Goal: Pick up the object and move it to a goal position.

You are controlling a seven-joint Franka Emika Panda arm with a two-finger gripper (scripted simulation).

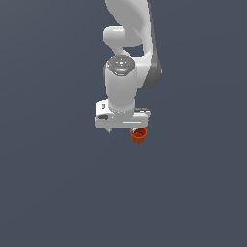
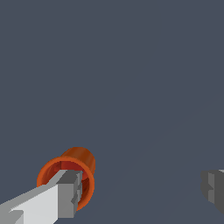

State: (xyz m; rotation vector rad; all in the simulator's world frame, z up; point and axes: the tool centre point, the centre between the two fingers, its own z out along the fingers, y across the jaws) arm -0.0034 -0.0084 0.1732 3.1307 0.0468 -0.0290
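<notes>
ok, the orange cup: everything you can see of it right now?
The cup is small, matte orange-red, a plain tapered cylinder with a hollow inside and a wider rim. In the wrist view it faces the camera mouth-first, one finger overlapping its rim; whether that finger touches it I cannot tell. The other finger stands far off, so the gripper is open. In the exterior view the cup sits just under the gripper's picture-right end.

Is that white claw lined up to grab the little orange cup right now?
Probably not yet. The gripper is open, but the orange cup sits at one of its fingers, apparently under it, not in the gap between them. Nothing else blocks it; a small sideways shift should centre it.
</notes>
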